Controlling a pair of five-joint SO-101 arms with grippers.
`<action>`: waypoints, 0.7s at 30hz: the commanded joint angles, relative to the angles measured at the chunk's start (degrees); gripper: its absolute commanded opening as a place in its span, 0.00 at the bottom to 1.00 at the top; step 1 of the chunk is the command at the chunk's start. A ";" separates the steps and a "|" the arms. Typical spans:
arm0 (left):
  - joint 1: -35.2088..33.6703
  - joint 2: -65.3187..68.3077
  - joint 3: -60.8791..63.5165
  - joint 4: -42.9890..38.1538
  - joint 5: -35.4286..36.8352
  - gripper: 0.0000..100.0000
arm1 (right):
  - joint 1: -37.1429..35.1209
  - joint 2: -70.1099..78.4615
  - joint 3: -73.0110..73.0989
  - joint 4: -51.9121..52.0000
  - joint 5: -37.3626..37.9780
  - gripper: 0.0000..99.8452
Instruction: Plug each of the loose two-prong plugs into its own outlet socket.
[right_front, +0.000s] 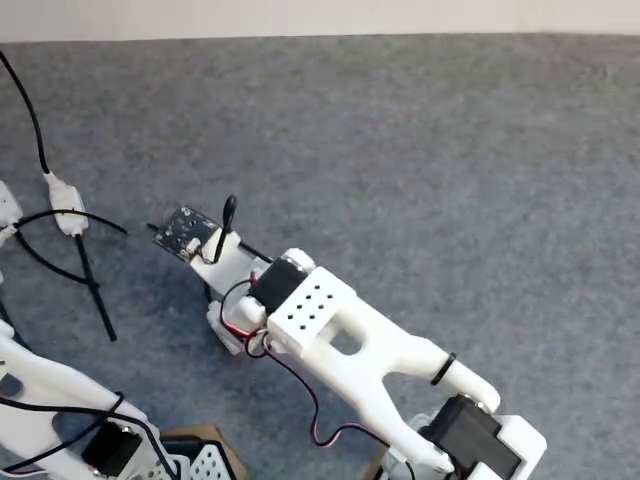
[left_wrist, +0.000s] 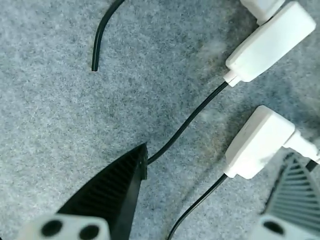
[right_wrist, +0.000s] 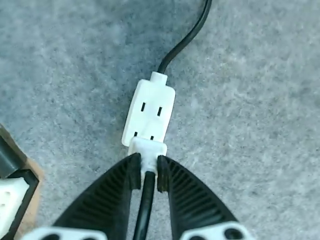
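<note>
One plug (right_wrist: 147, 148), pinched in the right gripper (right_wrist: 146, 172), butts the end of the outlet (right_wrist: 149, 112) on the carpet (right_wrist: 260, 100); with the left gripper (left_wrist: 217, 159) spread and empty, a push could slide the outlet away.

Bright, even light covers the grey worktop (right_front: 450, 150); soft, faint shadows lie close beneath a white arm (right_front: 380, 350), whose plastic gleams.

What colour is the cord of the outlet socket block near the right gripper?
Black cord, on a white outlet socket block; the right wrist view shows it best.
</note>
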 joint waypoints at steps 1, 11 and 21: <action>0.22 -1.01 -2.42 0.18 -0.44 0.40 | 0.75 0.40 -1.71 -0.75 -0.09 0.00; 0.40 -0.92 -2.42 0.18 -0.44 0.40 | 0.66 0.75 -1.45 -3.56 -0.09 0.00; 0.48 -0.84 -2.42 0.26 -0.44 0.40 | 0.66 0.75 1.45 -4.79 -0.18 0.00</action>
